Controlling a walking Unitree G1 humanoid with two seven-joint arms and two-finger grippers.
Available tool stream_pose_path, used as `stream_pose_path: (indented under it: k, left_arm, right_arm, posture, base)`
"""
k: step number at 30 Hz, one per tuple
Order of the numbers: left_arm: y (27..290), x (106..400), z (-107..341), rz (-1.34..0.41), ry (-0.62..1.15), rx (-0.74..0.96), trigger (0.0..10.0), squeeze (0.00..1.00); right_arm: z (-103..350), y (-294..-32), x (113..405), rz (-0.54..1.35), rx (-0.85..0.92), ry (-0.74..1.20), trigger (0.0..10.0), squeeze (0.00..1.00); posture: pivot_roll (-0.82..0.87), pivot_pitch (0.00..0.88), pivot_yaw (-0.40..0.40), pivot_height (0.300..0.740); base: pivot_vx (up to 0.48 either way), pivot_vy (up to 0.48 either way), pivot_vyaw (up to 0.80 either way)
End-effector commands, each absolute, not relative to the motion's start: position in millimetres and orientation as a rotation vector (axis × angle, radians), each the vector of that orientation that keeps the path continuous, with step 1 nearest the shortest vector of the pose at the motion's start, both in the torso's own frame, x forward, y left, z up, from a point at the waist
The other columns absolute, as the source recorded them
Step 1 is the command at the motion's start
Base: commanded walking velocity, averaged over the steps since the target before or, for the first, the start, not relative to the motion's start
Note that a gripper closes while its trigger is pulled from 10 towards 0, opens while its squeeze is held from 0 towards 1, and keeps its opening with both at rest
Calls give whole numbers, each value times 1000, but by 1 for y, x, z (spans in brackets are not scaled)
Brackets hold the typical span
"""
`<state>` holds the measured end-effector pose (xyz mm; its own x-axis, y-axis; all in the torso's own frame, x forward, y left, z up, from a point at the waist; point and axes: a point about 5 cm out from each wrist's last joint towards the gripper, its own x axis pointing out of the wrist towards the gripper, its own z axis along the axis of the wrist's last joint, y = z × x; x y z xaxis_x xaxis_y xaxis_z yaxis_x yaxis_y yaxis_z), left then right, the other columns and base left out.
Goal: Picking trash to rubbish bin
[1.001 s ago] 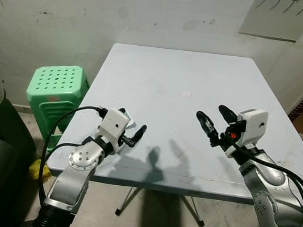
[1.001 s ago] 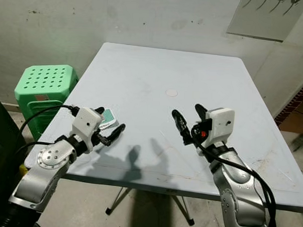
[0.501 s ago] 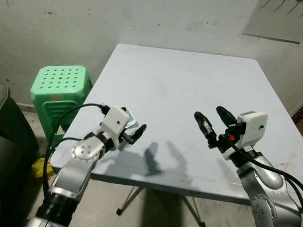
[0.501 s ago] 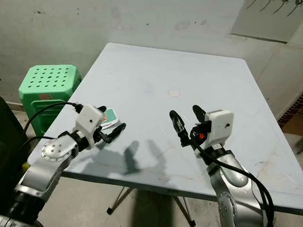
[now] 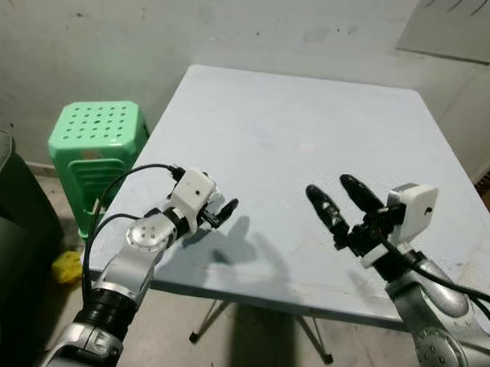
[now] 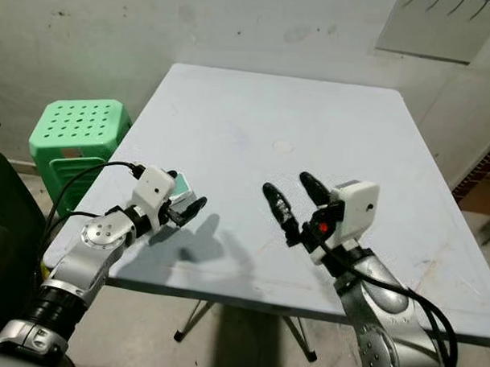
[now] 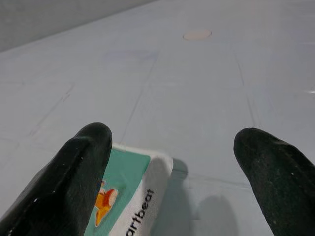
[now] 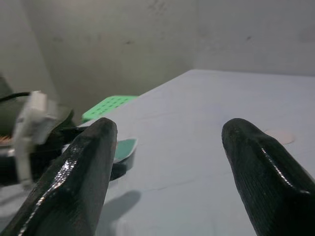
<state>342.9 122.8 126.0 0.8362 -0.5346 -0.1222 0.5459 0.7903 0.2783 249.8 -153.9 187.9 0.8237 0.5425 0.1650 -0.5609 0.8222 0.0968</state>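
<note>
1. The left gripper (image 7: 172, 162) is seen low over the near left part of a pale grey-blue square table (image 5: 312, 113). Its two matt black, rounded fingers (image 7: 81, 172) are spread wide apart, with nothing pinched between them.

2. A small flat packet with a teal face and a white edge bearing dark lettering (image 7: 130, 196) lies on the table just beside one left finger. In the left wrist view it is partly covered by that finger and reaches a little way into the gap; whether it is touched cannot be told.

3. In the head views the same packet (image 6: 180, 191) is found at about 8 o'clock on the tabletop, close to the left edge and tucked against the white wrist housing.

4. The right gripper (image 5: 334, 204) is held above the near right part of the table, at about 5 o'clock, well apart from the packet. Its glossy black fingers (image 8: 256, 172) are likewise spread and empty.

5. The tabletop is smooth and faintly scuffed, with a small pale round mark (image 6: 282, 146) near its centre. Dark shadows of both arms are cast on it.

6. A green plastic stool with a perforated seat (image 5: 94, 130) stands on the floor at 9 o'clock from the table. A stained, rough grey wall (image 5: 89, 33) rises behind at 12 o'clock.
</note>
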Motion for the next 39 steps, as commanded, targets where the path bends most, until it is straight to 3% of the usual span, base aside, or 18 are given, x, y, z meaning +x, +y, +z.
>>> stream_pose_path:
  k: [1, 18, 19, 26, 27, 28, 29, 34, 35, 39]
  left_arm:
    - [122, 344, 127, -590, 35, 317, 10000, 0]
    - [142, 348, 98, -481, 133, 341, 10000, 0]
    - [147, 350, 94, -463, 161, 323, 10000, 1000]
    - [148, 353, 92, -450, 185, 298, 10000, 1000]
    - [148, 354, 93, -450, 185, 293, 10000, 655]
    - [148, 354, 93, -449, 185, 288, 10000, 655]
    - [147, 355, 94, -448, 187, 275, 10000, 0]
    - [146, 356, 92, -451, 205, 256, 10000, 0]
    - [147, 356, 92, -450, 212, 243, 549, 0]
    - [149, 356, 89, -434, 236, 221, 0, 0]
  right_arm:
    - [190, -152, 245, 613, 134, -128, 10000, 0]
    - [198, -144, 225, 731, 202, -92, 10000, 0]
    - [201, -143, 223, 732, 213, -98, 10000, 0]
    - [207, -145, 219, 724, 240, -109, 10000, 0]
    - [207, -145, 218, 724, 238, -110, 10000, 0]
    - [207, -145, 218, 724, 238, -110, 10000, 0]
    - [208, -145, 218, 723, 238, -110, 10000, 0]
    - [209, -145, 218, 717, 240, -114, 10000, 0]
    - [209, -145, 218, 718, 240, -114, 10000, 0]
    - [210, -145, 218, 718, 245, -115, 10000, 0]
  posture:
    - [-99, 165, -50, 740]
    - [-124, 214, -58, 740]
    - [-134, 219, -55, 740]
    - [-139, 224, -52, 740]
    - [-141, 224, -51, 740]
    - [-142, 225, -51, 740]
    - [-142, 225, -50, 740]
    - [-140, 223, -46, 740]
    - [-139, 224, -46, 740]
    - [-140, 222, -44, 740]
  base:
    - [0, 0, 0]
    - [0, 0, 0]
    - [0, 0, 0]
    - [0, 0, 0]
    - [0, 0, 0]
    - [0, 0, 0]
    - [0, 0, 0]
    - [0, 0, 0]
    - [0, 0, 0]
    - [0, 0, 0]
